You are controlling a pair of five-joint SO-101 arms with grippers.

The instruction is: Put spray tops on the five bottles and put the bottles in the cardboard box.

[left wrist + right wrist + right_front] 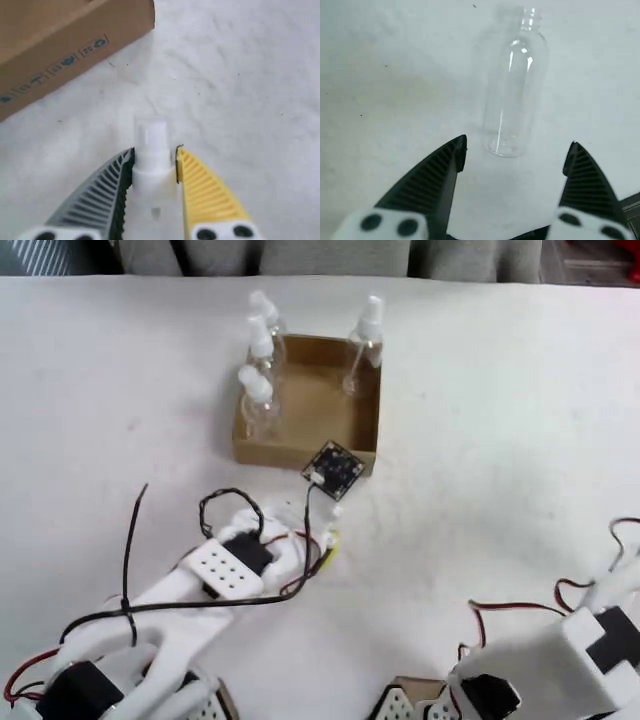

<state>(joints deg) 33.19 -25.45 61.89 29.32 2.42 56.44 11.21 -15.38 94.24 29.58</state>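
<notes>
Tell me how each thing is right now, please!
Cardboard box: open, partly filled.
Bottles in box: four, upright, tops on.
Loose bottle: no top on.
Spray top: gripped, not on a bottle.
Left gripper: shut on it.
Right gripper: open, empty.

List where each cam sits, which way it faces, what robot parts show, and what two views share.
High view: fixed above, looking down on the table, cardboard box and four topped bottles; both arms at the near edge.
Left wrist view: on the left wrist, facing the table past the left gripper, shut on a spray top.
Right wrist view: on the right wrist, facing a topless clear bottle beyond the open right gripper.
Shared: high and left wrist views both show the cardboard box and left gripper.
</notes>
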